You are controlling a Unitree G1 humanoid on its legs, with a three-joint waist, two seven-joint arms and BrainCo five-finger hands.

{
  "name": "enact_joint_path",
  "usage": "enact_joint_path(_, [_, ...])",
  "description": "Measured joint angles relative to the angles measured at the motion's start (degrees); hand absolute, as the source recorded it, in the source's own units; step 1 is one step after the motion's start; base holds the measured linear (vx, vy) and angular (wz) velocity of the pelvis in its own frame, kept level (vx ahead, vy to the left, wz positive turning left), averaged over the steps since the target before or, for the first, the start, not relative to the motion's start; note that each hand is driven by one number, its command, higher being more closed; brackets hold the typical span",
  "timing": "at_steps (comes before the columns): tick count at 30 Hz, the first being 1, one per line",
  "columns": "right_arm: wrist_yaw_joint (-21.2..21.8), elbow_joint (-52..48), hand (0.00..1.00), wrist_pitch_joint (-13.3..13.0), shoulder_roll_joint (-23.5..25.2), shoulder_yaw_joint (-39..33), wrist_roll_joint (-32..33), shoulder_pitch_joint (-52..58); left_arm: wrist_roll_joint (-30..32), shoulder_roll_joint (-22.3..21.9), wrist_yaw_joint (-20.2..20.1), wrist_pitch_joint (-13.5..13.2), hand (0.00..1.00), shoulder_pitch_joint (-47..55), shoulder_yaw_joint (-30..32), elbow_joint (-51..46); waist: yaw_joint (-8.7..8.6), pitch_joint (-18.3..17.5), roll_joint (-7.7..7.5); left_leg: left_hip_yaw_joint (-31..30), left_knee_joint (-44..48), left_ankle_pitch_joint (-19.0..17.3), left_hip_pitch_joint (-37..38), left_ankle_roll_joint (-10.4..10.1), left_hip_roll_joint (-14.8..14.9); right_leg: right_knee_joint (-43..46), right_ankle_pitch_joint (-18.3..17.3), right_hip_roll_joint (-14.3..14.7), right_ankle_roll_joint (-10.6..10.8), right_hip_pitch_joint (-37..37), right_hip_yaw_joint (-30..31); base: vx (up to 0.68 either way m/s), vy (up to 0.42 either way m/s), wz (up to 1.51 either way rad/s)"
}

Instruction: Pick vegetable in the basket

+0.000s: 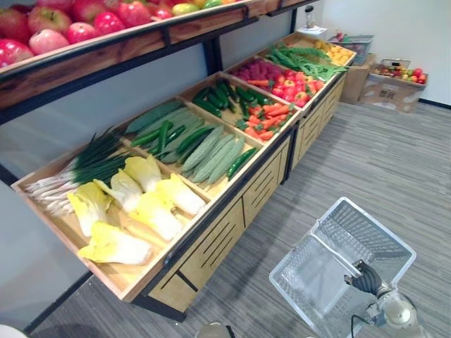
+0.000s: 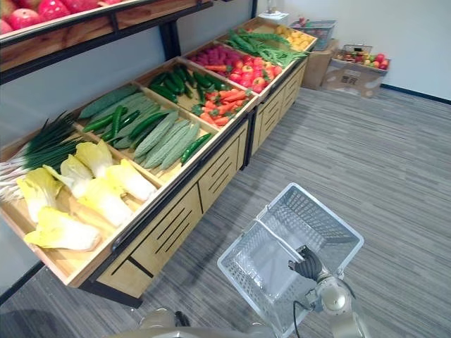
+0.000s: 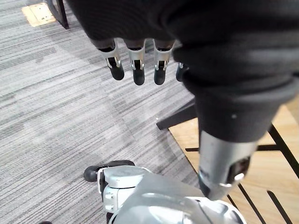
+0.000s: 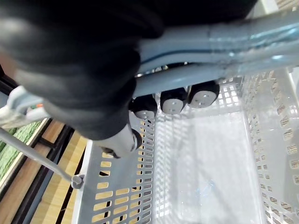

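A white plastic basket (image 1: 373, 236) hangs over the floor at the lower right, and its mesh bottom (image 4: 210, 163) holds nothing. My right hand (image 1: 364, 280) has its fingers (image 4: 173, 100) curled round the basket's handles. The vegetables lie in a slanted wooden stand (image 1: 232, 218) on the left: pale yellow cabbages (image 1: 134, 204), green onions (image 1: 84, 172), long light-green gourds (image 1: 211, 155), dark cucumbers (image 1: 222, 95) and carrots (image 1: 271, 120). My left hand (image 3: 135, 65) hangs over the floor beside the stand's base, with its fingers straight and nothing in them.
A shelf of red apples (image 1: 70, 24) overhangs the stand's back. Further bins hold red and green produce (image 1: 296, 77). Cardboard boxes of fruit (image 1: 394, 81) stand by the far wall. Grey plank floor (image 1: 380, 162) stretches to the right of the stand.
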Motion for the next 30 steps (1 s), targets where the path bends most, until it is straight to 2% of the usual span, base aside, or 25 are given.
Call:
enact_joint_path(4, [-0.83,0.37,1.0,-1.42,0.27,-0.07,-0.07,-0.25,0.07,-0.17,0.22,0.35,0.0,-0.46,0.3,0.11,0.0,0.21,-0.61,2.95,-5.12,-0.32,2.2,0.4,-2.63,-3.94,2.02,-0.77,2.13,1.74,-0.22,0.07,0.133,0.15])
enact_joint_path(6, [-1.56,1.31,1.0,-2.24,0.42,-0.27,-0.11,-0.45,0.08,-0.33,0.76,0.87,0.0,-0.55,0.24,0.11,-0.04,-0.2,0.04,3.71,-11.29,-1.78,5.11,2.51,-4.45,-2.85,1.82,-1.04,2.37,1.35,0.25,0.04,0.112,-0.09])
enact_joint_path(7, [-1.54,1.7,1.0,-2.26,0.69,-0.37,-0.12,-0.71,0.07,-0.29,0.81,0.85,0.0,-0.79,0.14,0.05,0.03,-0.45,0.4,3.95,-12.2,-1.99,5.65,2.29,-5.09,-1.39,1.27,-1.77,2.7,0.65,0.81,0.0,0.066,-0.12])
enact_joint_path(8, [-1.55,1.67,1.0,-2.41,0.69,-0.53,-0.2,-0.74,0.02,-0.34,0.77,0.83,0.0,-0.81,-0.34,0.07,-0.12,-0.56,-0.4,4.12,-13.23,-2.21,5.73,2.57,-6.33,1.55,-0.56,-3.3,3.13,-0.73,1.22,-0.01,0.062,-0.07])
enact_joint_path(9, [-1.56,1.68,1.0,-2.41,0.68,-0.75,-0.24,-0.59,-0.03,-0.18,0.72,0.8,0.0,-0.75,-0.6,0.08,-0.24,-0.94,-0.57,4.1,-13.75,-2.33,5.75,2.73,-7.05,3.23,-1.6,-4.28,3.51,-1.61,1.34,0.03,0.098,0.12])
enact_joint_path(10, [-1.66,1.73,1.0,-2.41,0.71,-1.56,-0.41,0.04,-0.37,0.39,0.76,0.79,0.0,-0.78,-1.54,-0.01,-0.67,-1.58,-1.22,3.74,-15.02,-2.62,6.29,3.2,-8.95,6.76,-3.19,-6.62,4.26,-2.81,1.11,0.05,0.083,0.19])
enact_joint_path(11, [-1.72,1.83,1.0,-2.4,0.71,-1.85,-0.73,0.08,-0.46,0.62,0.77,0.74,0.0,-0.76,-1.95,-0.06,-0.8,-1.61,-1.43,3.58,-15.72,-2.65,6.79,3.27,-9.7,8.3,-3.43,-7.39,4.59,-3.1,1.0,0.09,0.088,0.24])
enact_joint_path(12, [-2.75,2.0,1.0,-2.33,0.72,-2.25,-1.67,-0.13,-1.01,0.79,0.98,0.67,0.0,-0.94,-2.35,-0.02,-0.96,-1.69,-1.53,3.13,-16.71,-2.69,7.25,3.39,-10.44,14.47,-3.27,-8.8,4.55,-5.48,1.49,0.08,0.059,0.3])
enact_joint_path(13, [-3.72,2.03,1.0,-2.25,0.7,-2.38,-2.31,-0.1,-1.06,1.01,1.15,0.56,0.0,-1.09,-2.61,-0.2,-1.21,-1.55,-1.77,1.87,-16.9,-2.67,7.69,3.42,-10.7,21.86,-1.68,-10.33,2.5,-8.35,2.58,0.11,0.056,0.41])
enact_joint_path(14, [-3.96,2.12,1.0,-2.15,0.72,-2.26,-2.38,-0.02,-1.12,1.25,1.22,0.55,0.0,-1.02,-2.88,-0.46,-1.61,-1.42,-1.98,0.71,-17.08,-2.63,8.03,3.49,-10.75,25.1,-0.41,-10.83,1.61,-9.35,3.04,0.16,0.036,0.83])
enact_joint_path(15, [-4.36,2.87,1.0,-2.06,0.73,-2.19,-2.35,0.07,-2.0,1.67,1.49,0.63,0.0,-1.14,-3.27,-0.85,-2.28,-1.19,-2.29,-3.35,-17.73,-2.27,9.46,4.08,-10.43,31.64,2.53,-10.88,0.5,-11.66,4.93,0.17,0.002,0.86])
enact_joint_path(16, [-4.56,3.51,1.0,-2.06,0.92,-2.2,-2.33,0.05,-3.11,2.0,1.68,0.74,0.0,-1.16,-3.53,-1.3,-2.55,-1.16,-1.99,-4.87,-17.73,-2.21,9.75,4.18,-10.07,32.2,2.0,-10.41,0.38,-11.7,5.44,0.2,-0.044,1.07])
enact_joint_path(17, [-4.95,4.37,1.0,-2.05,1.42,-2.22,-2.24,0.06,-4.19,2.58,1.75,0.78,0.0,-1.23,-3.94,-2.09,-2.89,-1.12,-2.28,-7.17,-17.54,-2.18,9.68,4.28,-9.54,30.92,-0.15,-9.46,0.57,-11.64,5.99,0.15,-0.071,1.09])
enact_joint_path(18, [-5.31,5.42,1.0,-2.05,1.97,-2.25,-2.08,0.05,-5.48,3.12,1.79,0.8,0.0,-1.89,-3.95,-2.53,-2.97,-0.82,-3.18,-10.41,-17.46,-2.06,9.49,4.33,-8.8,27.23,-1.52,-7.65,0.47,-11.68,6.86,0.14,-0.087,1.12])
enact_joint_path(19, [-5.5,6.22,1.0,-2.03,2.02,-2.31,-1.87,-0.1,-5.48,3.45,1.79,0.82,0.0,-2.28,-3.91,-2.53,-2.95,-0.65,-3.47,-11.81,-17.32,-2.01,9.25,4.23,-8.28,24.67,-1.57,-6.46,0.4,-11.8,7.97,0.15,-0.137,1.3])
enact_joint_path(20, [-6.03,7.7,1.0,-1.83,2.02,-2.82,-1.15,-0.14,-5.47,3.61,1.74,0.92,0.0,-3.0,-3.92,-2.62,-3.02,-0.72,-3.39,-15.05,-16.54,-2.03,7.84,3.46,-7.33,18.44,-1.23,-4.11,0.92,-12.4,11.08,0.17,-0.185,1.36])
enact_joint_path(21, [-6.66,9.85,1.0,-1.55,2.04,-3.34,-0.65,-0.44,-5.49,3.72,1.72,0.98,0.0,-3.74,-3.89,-2.88,-3.16,-0.71,-3.39,-18.36,-16.35,-1.72,6.5,2.51,-6.83,12.07,-0.45,-2.39,2.08,-12.85,15.25,0.17,-0.206,1.39])
enact_joint_path(22, [-6.79,11.35,1.0,-1.25,2.05,-3.7,0.23,-0.84,-5.54,3.81,1.73,1.18,0.0,-4.22,-3.83,-2.86,-3.1,-0.63,-3.43,-19.7,-16.35,-1.59,6.05,2.06,-6.67,9.3,-0.15,-1.83,2.53,-12.92,17.18,0.16,-0.233,1.35])
enact_joint_path(23, [-7.01,14.83,1.0,-0.29,2.24,-4.76,1.11,-2.25,-5.95,3.86,1.74,1.38,0.0,-4.83,-3.78,-2.86,-3.08,-0.32,-3.64,-22.66,-15.9,-1.04,5.43,0.78,-6.56,4.63,0.75,-1.02,3.3,-12.65,20.16,0.18,-0.284,1.23])
enact_joint_path(25, [-8.24,20.16,1.0,0.47,3.02,-6.54,1.96,-3.91,-7.74,4.78,1.73,1.74,0.0,-5.29,-3.05,-2.88,-2.84,0.24,-4.92,-26.25,-14.22,-1.59,4.79,-1.16,-6.84,-1.09,4.86,-0.9,3.84,-10.87,23.05,0.16,-0.341,1.12])
enact_joint_path(26, [-8.61,22.2,1.0,0.65,3.68,-7.44,2.76,-4.39,-7.75,5.59,1.7,2.03,0.0,-5.24,-2.13,-2.94,-2.73,0.18,-6.94,-27.51,-13.58,-2.31,4.47,-2.31,-7.76,-2.14,9.0,-1.6,4.85,-9.88,23.33,0.12,-0.422,0.93])
enact_joint_path(27, [-9.47,25.86,1.0,1.83,3.72,-10.52,3.54,-5.97,-7.92,4.76,1.79,2.63,0.0,-5.8,-0.46,-1.61,-1.88,0.89,-5.25,-29.0,-12.81,-3.04,4.26,-3.79,-5.34,-1.39,8.31,-0.09,6.44,-8.81,20.71,0.15,-0.479,0.93])
enact_joint_path(28, [-10.21,26.87,1.0,2.25,3.06,-12.67,4.57,-6.28,-7.94,2.94,1.63,2.55,0.0,-5.25,1.41,-1.59,-1.44,0.7,-2.59,-28.65,-12.56,-2.88,4.03,-4.6,-2.47,-2.65,7.34,1.95,4.91,-7.75,18.37,0.15,-0.36,0.64])
enact_joint_path(30, [-10.64,27.15,1.0,3.22,2.99,-13.95,5.7,-6.4,-10.22,0.56,1.68,2.62,0.0,-4.19,4.82,-1.02,-0.7,0.84,-0.66,-27.34,-13.64,-1.54,4.97,-6.54,0.45,-2.41,6.49,4.14,3.44,-6.5,16.28,0.14,-0.273,0.43])
